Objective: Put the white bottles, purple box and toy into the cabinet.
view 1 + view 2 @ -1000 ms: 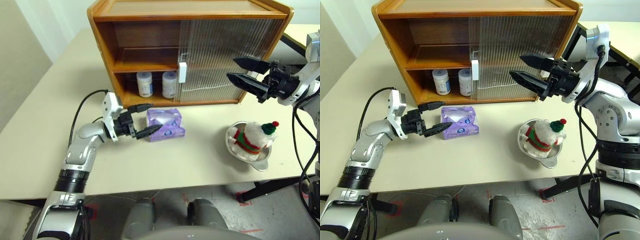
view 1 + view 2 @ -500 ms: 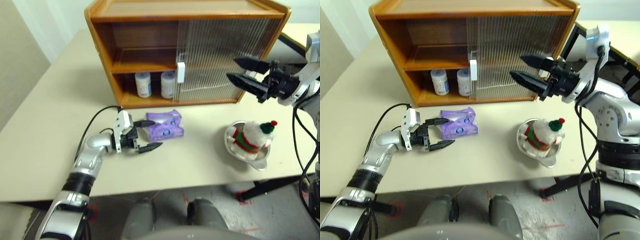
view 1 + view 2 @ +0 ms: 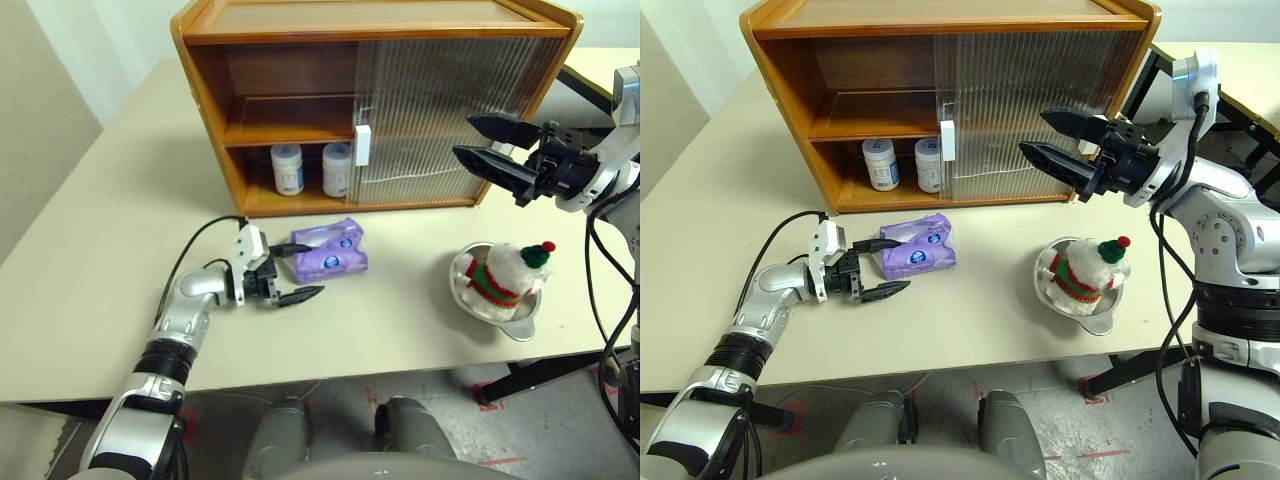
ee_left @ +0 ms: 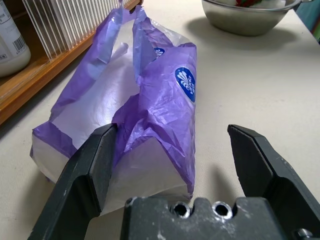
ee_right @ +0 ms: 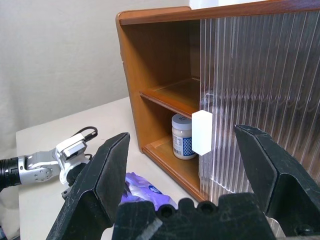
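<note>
Left wrist view: left tool (image 4: 172, 150) gapes wide around the purple box's (image 4: 150, 100) end; right tool (image 3: 495, 148) hangs open before the cabinet (image 3: 300, 60).

We are looking down at a cream tabletop (image 3: 90, 250) standing beside a pale beige wall (image 3: 40, 110). Below its front edge, a grey floor (image 3: 560, 430) is showing red tape marks (image 3: 490, 388).
</note>
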You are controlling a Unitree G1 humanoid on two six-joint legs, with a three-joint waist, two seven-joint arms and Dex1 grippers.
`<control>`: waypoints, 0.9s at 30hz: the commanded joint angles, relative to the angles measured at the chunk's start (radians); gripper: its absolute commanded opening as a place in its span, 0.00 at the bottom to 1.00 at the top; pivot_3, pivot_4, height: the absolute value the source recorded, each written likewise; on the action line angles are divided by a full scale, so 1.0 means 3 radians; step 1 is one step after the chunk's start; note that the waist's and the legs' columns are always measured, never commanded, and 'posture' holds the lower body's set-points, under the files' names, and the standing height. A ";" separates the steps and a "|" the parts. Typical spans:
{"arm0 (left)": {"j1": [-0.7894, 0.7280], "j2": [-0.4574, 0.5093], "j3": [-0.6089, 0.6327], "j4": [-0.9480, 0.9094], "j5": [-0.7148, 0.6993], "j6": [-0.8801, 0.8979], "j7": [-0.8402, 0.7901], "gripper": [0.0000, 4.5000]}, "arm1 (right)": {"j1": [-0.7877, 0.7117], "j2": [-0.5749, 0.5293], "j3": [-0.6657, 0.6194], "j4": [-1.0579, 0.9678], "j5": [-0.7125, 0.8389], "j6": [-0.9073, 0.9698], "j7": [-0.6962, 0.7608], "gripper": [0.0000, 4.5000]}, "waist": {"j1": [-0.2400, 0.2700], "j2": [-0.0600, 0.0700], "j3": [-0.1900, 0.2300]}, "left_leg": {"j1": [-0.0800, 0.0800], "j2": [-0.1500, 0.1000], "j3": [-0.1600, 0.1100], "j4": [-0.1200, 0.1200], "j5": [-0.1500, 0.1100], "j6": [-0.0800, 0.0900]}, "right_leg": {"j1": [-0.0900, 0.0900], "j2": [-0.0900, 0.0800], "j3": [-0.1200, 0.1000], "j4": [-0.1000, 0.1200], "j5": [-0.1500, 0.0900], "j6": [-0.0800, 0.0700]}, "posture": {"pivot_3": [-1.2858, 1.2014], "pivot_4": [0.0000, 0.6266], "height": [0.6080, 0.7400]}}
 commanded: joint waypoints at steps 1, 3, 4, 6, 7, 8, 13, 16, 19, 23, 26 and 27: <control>0.0010 -0.0010 0.0014 -0.0042 -0.0040 0.0130 -0.0036 1.00 | 0.0001 -0.0017 -0.0024 -0.0024 -0.0009 -0.0036 0.0007 1.00 | 0.0000 0.0000 0.0000 | 0.0000 0.0000 0.0000 0.0000 0.0000 0.0000 | 0.0000 0.0000 0.0000 0.0000 0.0000 0.0000 | 0.52 0.00 1.00; 0.0031 -0.0013 0.0024 -0.0101 -0.0075 0.0184 -0.0042 0.95 | -0.0005 -0.0015 -0.0019 -0.0014 -0.0015 -0.0042 0.0012 1.00 | 0.0000 0.0000 0.0000 | 0.0000 0.0000 0.0000 0.0000 0.0000 0.0000 | 0.0000 0.0000 0.0000 0.0000 0.0000 0.0000 | 0.52 0.00 1.00; 0.0044 -0.0012 0.0028 -0.0136 -0.0092 0.0210 -0.0043 0.90 | -0.0007 -0.0014 -0.0017 -0.0010 -0.0017 -0.0044 0.0016 1.00 | 0.0000 0.0000 0.0000 | 0.0000 0.0000 0.0000 0.0000 0.0000 0.0000 | 0.0000 0.0000 0.0000 0.0000 0.0000 0.0000 | 0.52 0.00 1.00; 0.0069 -0.0008 0.0033 -0.0188 -0.0115 0.0253 -0.0050 0.77 | -0.0008 -0.0014 -0.0013 -0.0008 -0.0019 -0.0046 0.0021 1.00 | 0.0000 0.0000 0.0000 | 0.0000 0.0000 0.0000 0.0000 0.0000 0.0000 | 0.0000 0.0000 0.0000 0.0000 0.0000 0.0000 | 0.52 0.00 1.00; 0.0081 -0.0006 0.0037 -0.0208 -0.0118 0.0268 -0.0053 0.69 | -0.0009 -0.0014 -0.0011 -0.0004 -0.0020 -0.0047 0.0023 1.00 | 0.0000 0.0000 0.0000 | 0.0000 0.0000 0.0000 0.0000 0.0000 0.0000 | 0.0000 0.0000 0.0000 0.0000 0.0000 0.0000 | 0.52 0.00 1.00; 0.0093 -0.0006 0.0040 -0.0225 -0.0123 0.0286 -0.0061 0.58 | -0.0011 -0.0014 -0.0010 -0.0001 -0.0022 -0.0048 0.0026 1.00 | 0.0001 0.0000 0.0000 | 0.0000 0.0000 0.0000 0.0000 0.0000 0.0000 | 0.0000 0.0000 0.0000 0.0000 -0.0001 0.0001 | 0.52 0.00 1.00; 0.0106 -0.0016 0.0050 -0.0251 -0.0121 0.0326 -0.0082 0.15 | -0.0017 -0.0018 -0.0006 0.0010 -0.0029 -0.0055 0.0037 1.00 | 0.0001 0.0000 0.0000 | 0.0000 0.0000 0.0000 0.0000 0.0000 0.0001 | 0.0000 0.0000 0.0000 0.0000 -0.0001 0.0001 | 0.52 0.00 1.00; 0.0109 -0.0018 0.0053 -0.0274 -0.0125 0.0355 -0.0095 0.01 | -0.0021 -0.0018 -0.0008 0.0010 -0.0031 -0.0058 0.0038 1.00 | 0.0000 0.0000 0.0000 | 0.0000 0.0000 0.0000 0.0000 0.0000 0.0000 | 0.0000 0.0000 0.0000 0.0000 -0.0001 0.0001 | 0.52 0.00 1.00; 0.0105 -0.0013 0.0051 -0.0345 -0.0139 0.0398 -0.0111 0.01 | -0.0024 -0.0019 -0.0009 0.0010 -0.0035 -0.0063 0.0040 1.00 | -0.0001 0.0000 0.0000 | 0.0000 0.0000 0.0000 0.0000 0.0000 0.0000 | 0.0000 0.0000 0.0000 0.0000 -0.0001 0.0001 | 0.52 0.00 1.00; 0.0064 -0.0006 0.0066 -0.0594 -0.0207 0.0529 -0.0113 0.01 | -0.0030 -0.0011 -0.0006 0.0023 -0.0045 -0.0076 0.0046 1.00 | -0.0001 0.0000 0.0000 | -0.0001 0.0000 0.0000 0.0000 0.0000 0.0000 | -0.0001 0.0000 0.0000 -0.0001 -0.0001 0.0001 | 0.52 0.00 1.00; 0.0038 0.0017 0.0104 -0.0976 -0.0345 0.0769 -0.0079 0.01 | -0.0036 -0.0007 -0.0003 0.0034 -0.0048 -0.0084 0.0053 1.00 | 0.0000 0.0000 0.0000 | -0.0002 0.0000 0.0000 0.0000 0.0000 0.0001 | -0.0001 0.0000 0.0000 -0.0001 -0.0001 0.0001 | 0.52 0.00 1.00; 0.0035 0.0042 0.0113 -0.1150 -0.0403 0.0874 -0.0070 0.01 | -0.0040 -0.0004 0.0002 0.0045 -0.0052 -0.0090 0.0058 1.00 | 0.0000 0.0000 0.0000 | -0.0002 0.0000 0.0000 0.0000 0.0000 0.0001 | -0.0001 0.0000 0.0000 -0.0001 -0.0001 0.0001 | 0.52 0.00 1.00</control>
